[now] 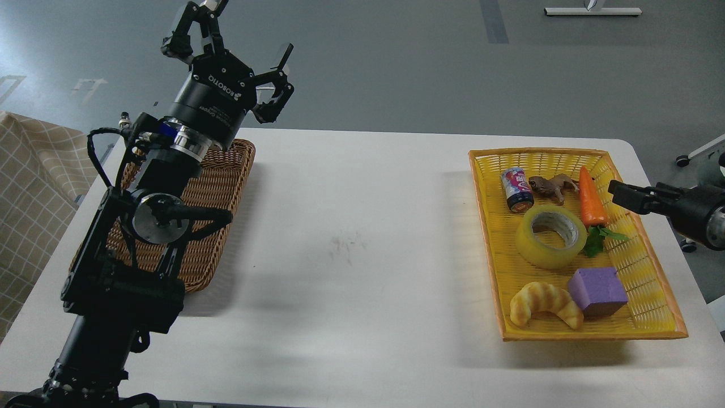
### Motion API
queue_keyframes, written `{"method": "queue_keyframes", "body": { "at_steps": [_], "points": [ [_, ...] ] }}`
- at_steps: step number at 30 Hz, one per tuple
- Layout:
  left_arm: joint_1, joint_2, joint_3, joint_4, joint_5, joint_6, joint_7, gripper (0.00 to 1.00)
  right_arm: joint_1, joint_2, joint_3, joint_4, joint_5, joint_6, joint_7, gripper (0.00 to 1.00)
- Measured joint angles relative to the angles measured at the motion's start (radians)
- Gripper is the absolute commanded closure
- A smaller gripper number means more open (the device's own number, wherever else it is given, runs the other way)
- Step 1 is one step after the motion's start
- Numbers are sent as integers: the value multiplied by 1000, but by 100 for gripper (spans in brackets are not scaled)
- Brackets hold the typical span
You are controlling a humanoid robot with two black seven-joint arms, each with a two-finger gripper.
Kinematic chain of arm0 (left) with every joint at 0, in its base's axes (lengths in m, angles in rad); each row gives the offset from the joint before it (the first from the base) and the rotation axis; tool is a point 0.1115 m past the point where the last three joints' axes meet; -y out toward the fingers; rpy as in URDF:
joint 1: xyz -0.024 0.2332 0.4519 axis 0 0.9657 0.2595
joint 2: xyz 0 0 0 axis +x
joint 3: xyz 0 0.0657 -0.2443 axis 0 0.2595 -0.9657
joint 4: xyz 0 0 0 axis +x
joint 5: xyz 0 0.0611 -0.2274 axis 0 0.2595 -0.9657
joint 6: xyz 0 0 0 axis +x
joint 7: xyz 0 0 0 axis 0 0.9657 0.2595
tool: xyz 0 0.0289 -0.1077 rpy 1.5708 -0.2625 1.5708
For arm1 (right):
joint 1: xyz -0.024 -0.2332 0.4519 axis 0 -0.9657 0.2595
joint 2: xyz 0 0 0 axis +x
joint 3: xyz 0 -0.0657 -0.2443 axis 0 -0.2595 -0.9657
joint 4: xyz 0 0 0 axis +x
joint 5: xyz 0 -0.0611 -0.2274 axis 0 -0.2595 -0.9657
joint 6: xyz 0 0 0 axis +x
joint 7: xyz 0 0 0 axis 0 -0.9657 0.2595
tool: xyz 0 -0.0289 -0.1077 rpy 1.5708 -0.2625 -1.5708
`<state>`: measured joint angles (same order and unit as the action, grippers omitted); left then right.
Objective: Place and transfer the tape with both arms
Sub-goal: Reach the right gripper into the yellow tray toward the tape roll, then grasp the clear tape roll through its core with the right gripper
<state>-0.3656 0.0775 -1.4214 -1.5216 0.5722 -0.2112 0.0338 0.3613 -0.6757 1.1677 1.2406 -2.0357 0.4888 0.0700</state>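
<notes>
The tape point(538, 249), a wide translucent yellow roll with a pale core, lies flat in the middle of the yellow basket point(485, 238) at the right of the white table. My left gripper point(235, 39) is raised high above the far end of the brown wicker basket point(224, 175); its fingers are spread open and hold nothing. My right gripper point(618, 194) comes in from the right edge and hovers over the yellow basket's right rim, right of the carrot and apart from the tape. It looks small and dark, so its fingers cannot be told apart.
The yellow basket also holds a small can point(516, 190), a brown toy animal point(552, 185), a toy carrot point(591, 198), a purple cube point(597, 290) and a toy croissant point(544, 303). A checked cloth point(28, 187) lies at the left.
</notes>
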Motion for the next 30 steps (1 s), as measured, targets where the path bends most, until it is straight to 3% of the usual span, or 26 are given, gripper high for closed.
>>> {"method": "queue_keyframes", "body": {
  "at_steps": [17, 30],
  "points": [
    [7, 0, -2, 1, 1, 3, 0, 2, -8, 91, -48, -1, -46, 0, -20, 19],
    [22, -1, -9, 1, 3, 4, 0, 2, -12, 135, -73, -30, -52, 0, -87, 19]
  ]
}}
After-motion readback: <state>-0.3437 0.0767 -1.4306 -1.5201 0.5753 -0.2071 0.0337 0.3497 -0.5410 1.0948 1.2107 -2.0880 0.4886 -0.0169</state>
